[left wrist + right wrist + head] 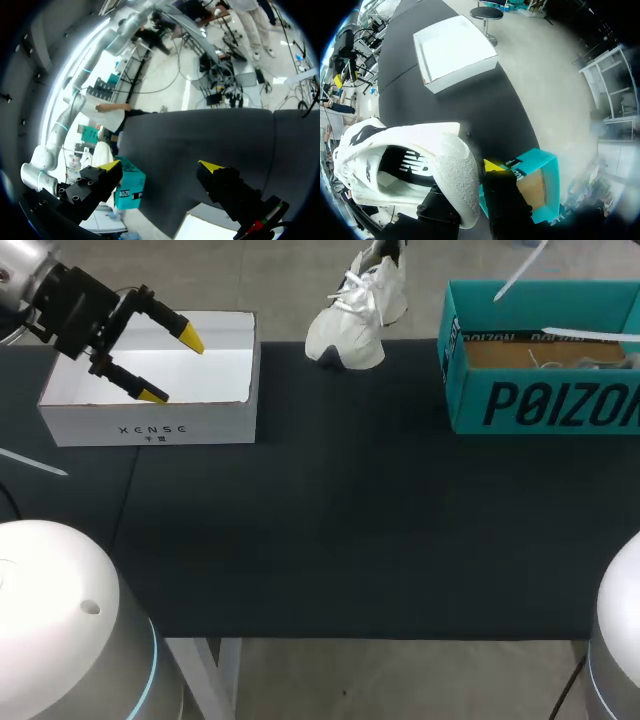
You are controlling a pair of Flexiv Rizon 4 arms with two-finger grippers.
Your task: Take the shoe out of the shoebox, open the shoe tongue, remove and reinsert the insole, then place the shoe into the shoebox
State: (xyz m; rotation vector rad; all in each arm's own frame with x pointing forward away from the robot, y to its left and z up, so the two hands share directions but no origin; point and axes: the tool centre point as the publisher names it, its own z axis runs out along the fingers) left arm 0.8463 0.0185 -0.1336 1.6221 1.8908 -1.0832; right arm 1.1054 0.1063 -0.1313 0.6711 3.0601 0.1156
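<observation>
Dark table mat (330,520) filling the head view, with a white box (150,405) at the far left and a teal shoebox (540,380) at the far right, both open-topped and well apart. Between them, at the mat's far edge, the white shoe (358,315), hanging toe down with its laces toward the camera; toe contact with the mat not clear from above, and its holder nearly all out of sight there. Brown paper (520,352) lying inside the teal shoebox. Left gripper (171,367) above the white box's open top, yellow tips well apart, clamping nothing. Same spread plain in the left wrist view, along with a corner of the white box under the fingers, bare mat ahead, and the teal shoebox small beyond one tip. Only the right wrist view telling the grip: right gripper (465,180) clamped on the shoe at the heel, one yellow-tipped finger (492,165) pressed against the outside of the heel, the other inside the shoe's opening. Also shown only there: the shoe's opening turned toward the lens with dark lining inside, the shoe raised well above the mat, the teal shoebox just beside and below the gripper, the white box far ahead past the shoe.
</observation>
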